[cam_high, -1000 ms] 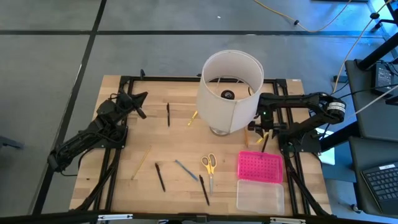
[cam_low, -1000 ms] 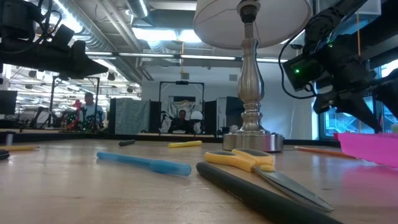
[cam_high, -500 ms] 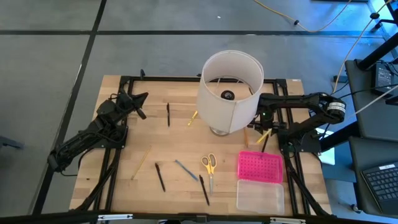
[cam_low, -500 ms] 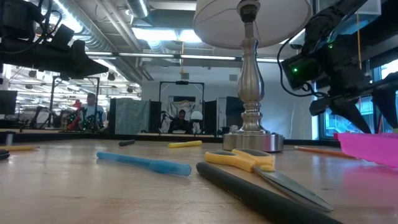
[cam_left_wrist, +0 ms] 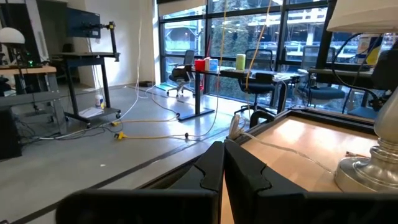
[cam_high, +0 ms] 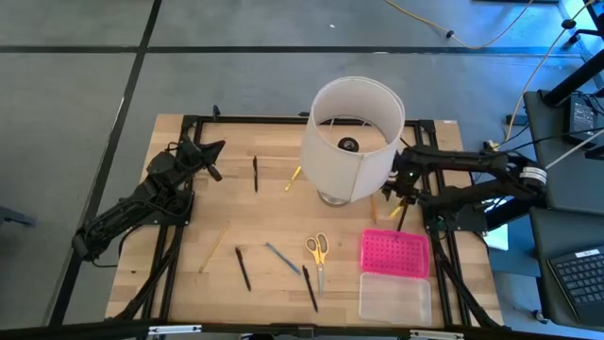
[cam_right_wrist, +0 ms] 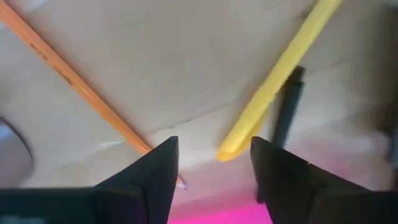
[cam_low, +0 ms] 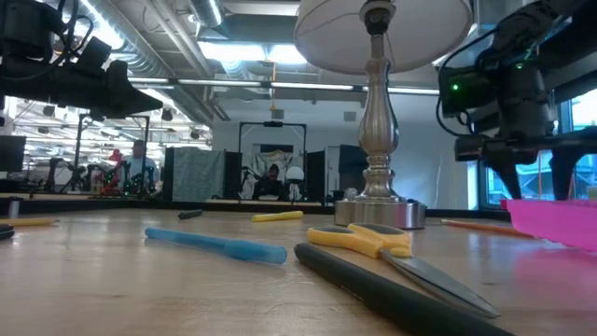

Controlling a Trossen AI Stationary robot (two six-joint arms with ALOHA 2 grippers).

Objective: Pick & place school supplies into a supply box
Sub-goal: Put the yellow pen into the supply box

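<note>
My right gripper (cam_high: 400, 187) hangs open, pointing steeply down, just right of the lamp, touching nothing. Its fingers (cam_right_wrist: 155, 177) stand above a yellow pen (cam_right_wrist: 280, 68), an orange pencil (cam_right_wrist: 74, 81) and a black pen (cam_right_wrist: 287, 112) lying on the table. The supply box lies near the right front, its pink dotted base (cam_high: 394, 253) beside its clear lid (cam_high: 394, 297). Yellow-handled scissors (cam_high: 316, 250), a grey-blue pen (cam_high: 281, 258), black pens (cam_high: 243, 268) and a pencil (cam_high: 215, 244) lie flat farther left. My left gripper (cam_high: 213, 151) waits shut at the far left.
A lamp with a big white shade (cam_high: 351, 140) and a metal foot (cam_low: 378, 210) stands mid-table, close to my right gripper. Another black pen (cam_high: 255, 173) and a yellow pen (cam_high: 293, 178) lie left of it. Black frame rails run along the table's edges.
My right gripper has tipped from slanting to pointing steeply down and has rolled, staying over the same spot with its fingers still apart. Its arm has swung out toward the table's right edge. The lampshade has shifted slightly toward the right.
</note>
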